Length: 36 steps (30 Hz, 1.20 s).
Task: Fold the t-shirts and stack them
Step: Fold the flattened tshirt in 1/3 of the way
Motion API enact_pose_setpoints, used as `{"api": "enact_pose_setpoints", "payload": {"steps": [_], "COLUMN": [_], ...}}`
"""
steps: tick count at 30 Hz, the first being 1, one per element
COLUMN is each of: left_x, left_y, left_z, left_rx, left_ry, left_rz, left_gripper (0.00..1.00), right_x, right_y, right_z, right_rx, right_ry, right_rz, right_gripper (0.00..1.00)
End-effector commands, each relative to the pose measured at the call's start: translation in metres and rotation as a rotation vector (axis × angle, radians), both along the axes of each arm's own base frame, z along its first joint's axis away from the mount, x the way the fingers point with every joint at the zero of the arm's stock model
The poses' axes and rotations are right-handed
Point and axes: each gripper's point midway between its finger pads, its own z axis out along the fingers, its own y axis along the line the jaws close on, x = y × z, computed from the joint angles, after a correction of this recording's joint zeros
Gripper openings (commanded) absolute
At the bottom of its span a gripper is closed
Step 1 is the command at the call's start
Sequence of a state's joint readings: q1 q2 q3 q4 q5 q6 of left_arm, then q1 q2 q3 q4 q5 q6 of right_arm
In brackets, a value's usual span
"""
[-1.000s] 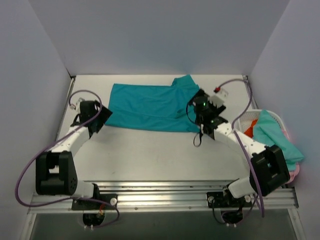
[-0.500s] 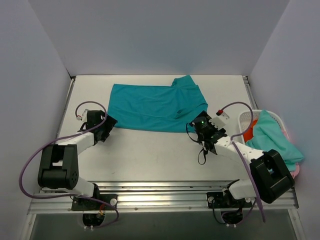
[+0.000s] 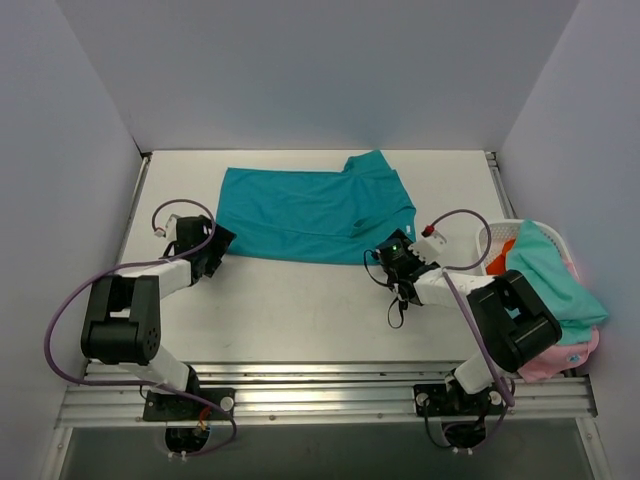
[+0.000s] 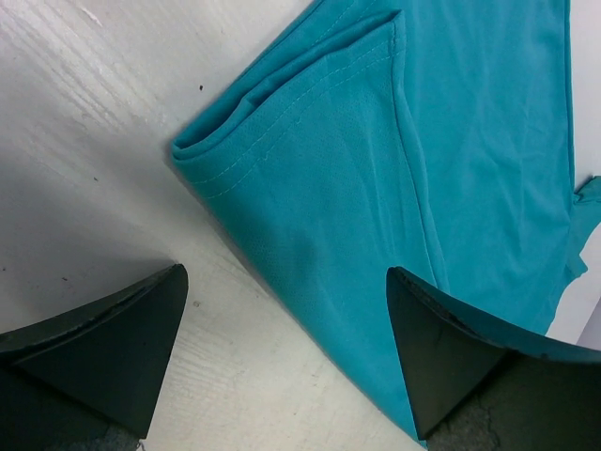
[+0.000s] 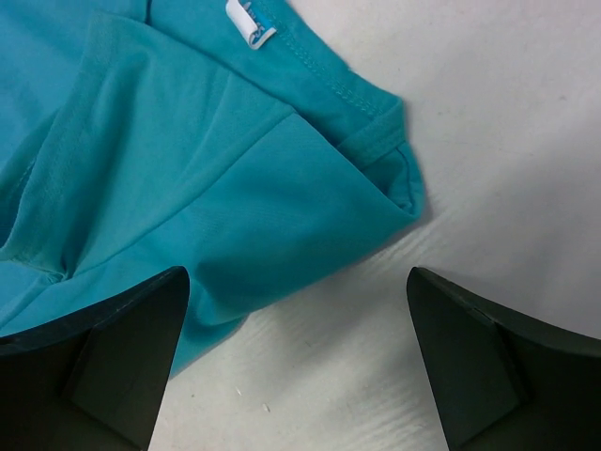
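A deep teal t-shirt [image 3: 310, 213], folded into a long band, lies flat at the back middle of the table. My left gripper [image 3: 207, 246] sits low at its near-left corner, open. In the left wrist view the folded hem corner [image 4: 282, 169] lies between and ahead of the fingers [image 4: 103, 348], and the right finger overlaps the cloth edge. My right gripper [image 3: 387, 256] is open at the near-right corner. The right wrist view shows the sleeve and collar part of the t-shirt [image 5: 207, 178] with a white label [image 5: 246, 21], just ahead of the open gripper [image 5: 300, 366]. Neither gripper holds anything.
A white lattice basket [image 3: 486, 240] stands at the right edge, with a paler aqua shirt [image 3: 545, 285], a pink one [image 3: 560, 355] and an orange-red one [image 3: 503, 250] in it. Purple cables loop from both arms. Grey walls close in the table on three sides.
Both arms have drawn back and dropped low. The right gripper moved off the shirt's right end to its near-right corner. The left shifted slightly nearer to the near-left corner.
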<state>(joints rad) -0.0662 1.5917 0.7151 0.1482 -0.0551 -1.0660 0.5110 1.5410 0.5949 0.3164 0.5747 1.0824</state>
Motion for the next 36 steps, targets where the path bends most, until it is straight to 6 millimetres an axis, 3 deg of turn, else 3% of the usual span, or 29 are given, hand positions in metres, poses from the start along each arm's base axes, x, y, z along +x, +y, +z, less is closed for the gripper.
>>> {"api": "enact_pose_setpoints", "payload": {"steps": [1, 4, 7, 8, 11, 14, 18, 19, 22, 25, 29, 33, 36], "left_x": [0.01, 0.012, 0.014, 0.014, 0.013, 0.011, 0.009, 0.01, 0.013, 0.019, 0.025, 0.026, 0.018], "left_y": [0.005, 0.006, 0.006, 0.007, 0.01, 0.014, 0.018, 0.019, 0.021, 0.023, 0.02, 0.019, 0.019], "left_z": [0.001, 0.0, 0.0, 0.0, -0.001, -0.002, -0.007, -0.007, -0.013, -0.018, -0.029, -0.034, -0.031], "left_rx": [0.019, 0.021, 0.025, 0.026, 0.033, 0.043, 0.048, 0.049, 0.061, 0.07, 0.07, 0.069, 0.071], "left_ry": [-0.012, -0.009, -0.009, -0.008, -0.001, 0.01, 0.034, 0.041, 0.066, 0.089, 0.119, 0.136, 0.137], "left_rz": [0.026, 0.029, 0.031, 0.034, 0.044, 0.068, 0.097, 0.099, 0.11, 0.113, 0.103, 0.097, 0.096], "left_gripper": [0.98, 0.98, 0.98, 0.98, 0.98, 0.99, 1.0, 0.94, 0.88, 0.71, 0.45, 0.07, 0.02], "right_x": [-0.001, 0.004, 0.01, 0.012, 0.014, 0.015, 0.015, 0.015, 0.015, 0.015, 0.014, 0.013, 0.01], "right_y": [-0.002, -0.006, -0.011, -0.011, -0.013, -0.012, -0.013, -0.013, -0.015, -0.017, -0.02, -0.022, -0.024], "right_z": [-0.016, -0.022, -0.029, -0.029, -0.036, -0.037, -0.036, -0.035, -0.032, -0.03, -0.027, -0.024, -0.021], "right_rx": [-0.003, -0.012, 0.001, 0.007, 0.016, 0.017, 0.01, 0.006, -0.001, -0.005, -0.009, -0.01, -0.013], "right_ry": [0.043, 0.05, 0.057, 0.053, 0.07, 0.071, 0.076, 0.075, 0.075, 0.076, 0.076, 0.075, 0.077], "right_rz": [-0.012, -0.019, -0.023, -0.02, -0.017, -0.015, -0.013, -0.013, -0.014, -0.015, -0.018, -0.019, -0.02], "right_gripper": [0.97, 0.93, 0.78, 0.62, 0.29, 0.18, 0.17, 0.17, 0.17, 0.17, 0.16, 0.14, 0.09]}}
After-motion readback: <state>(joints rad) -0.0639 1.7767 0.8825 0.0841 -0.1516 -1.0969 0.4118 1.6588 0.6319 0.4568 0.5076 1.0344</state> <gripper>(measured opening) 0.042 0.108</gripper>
